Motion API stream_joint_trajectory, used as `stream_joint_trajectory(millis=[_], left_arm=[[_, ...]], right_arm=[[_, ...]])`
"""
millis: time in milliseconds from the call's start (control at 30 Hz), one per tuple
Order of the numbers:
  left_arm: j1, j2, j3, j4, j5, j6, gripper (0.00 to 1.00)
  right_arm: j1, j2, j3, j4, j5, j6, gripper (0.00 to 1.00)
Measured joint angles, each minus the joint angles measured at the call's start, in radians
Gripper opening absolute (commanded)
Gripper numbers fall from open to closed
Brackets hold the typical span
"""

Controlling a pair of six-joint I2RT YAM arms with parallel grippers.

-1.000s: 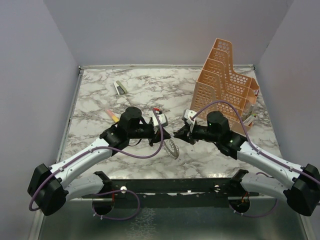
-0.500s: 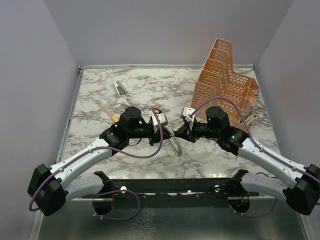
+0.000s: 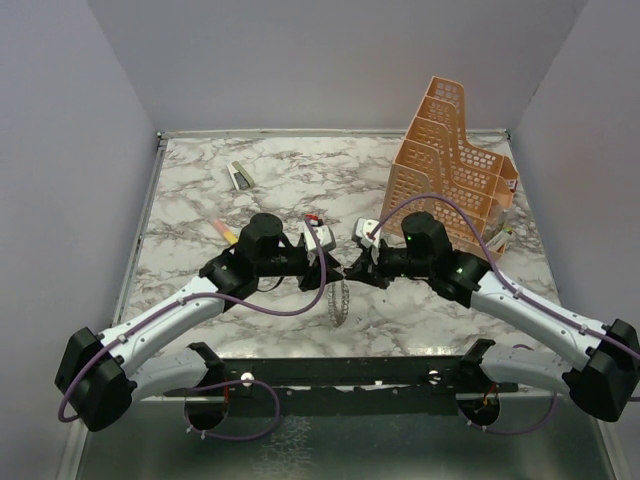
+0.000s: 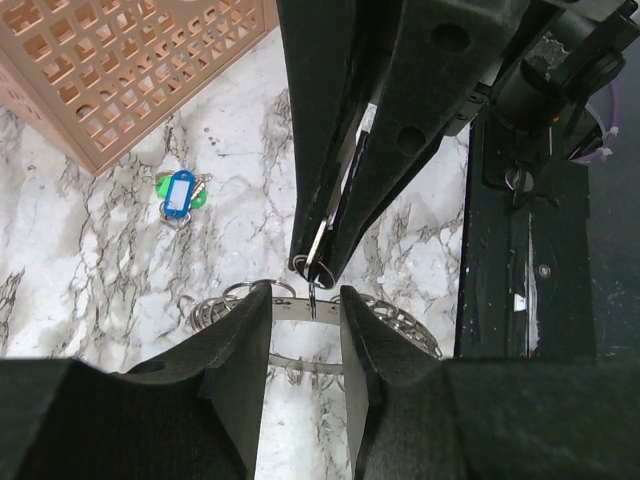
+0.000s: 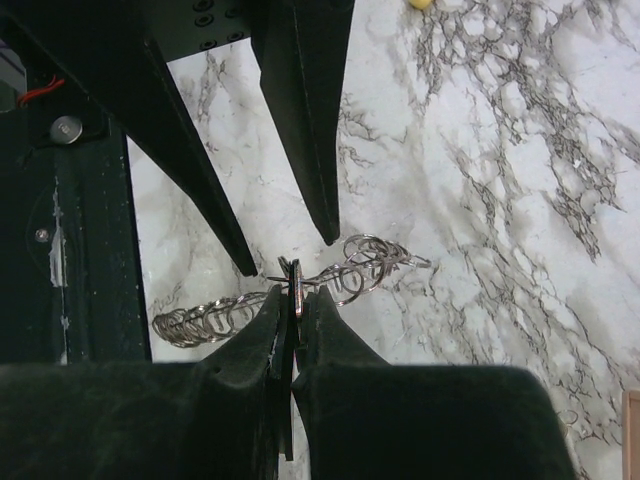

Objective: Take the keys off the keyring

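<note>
My right pincer [image 5: 295, 292] pinches the keyring [image 3: 338, 298]; my left pincer [image 4: 306, 300] stands parted and should close squarely on one of the keys [image 4: 396, 318].

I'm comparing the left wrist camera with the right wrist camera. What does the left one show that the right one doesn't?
Only the left wrist view shows a small blue tag lying on the marble near the orange basket. Only the right wrist view shows a scrap of something yellow at its top edge. Both show the marble table, the keyring rimmed with its keys, the right gripper shut on the keyring, and the left gripper open facing it.
</note>
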Motion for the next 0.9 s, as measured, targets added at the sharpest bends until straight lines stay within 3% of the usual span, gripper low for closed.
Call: stream_joint_trajectory(millis=[700,900], left_arm=[[-0.007,0.045,0.000,-0.001,0.001,0.005,0.23],[-0.007,0.048,0.000,-0.003,0.005,0.009,0.24]], right_arm=[[0.012,0.006,0.000,-0.014,0.000,-0.013,0.00],[0.016,0.005,0.000,-0.017,0.000,-0.013,0.00]])
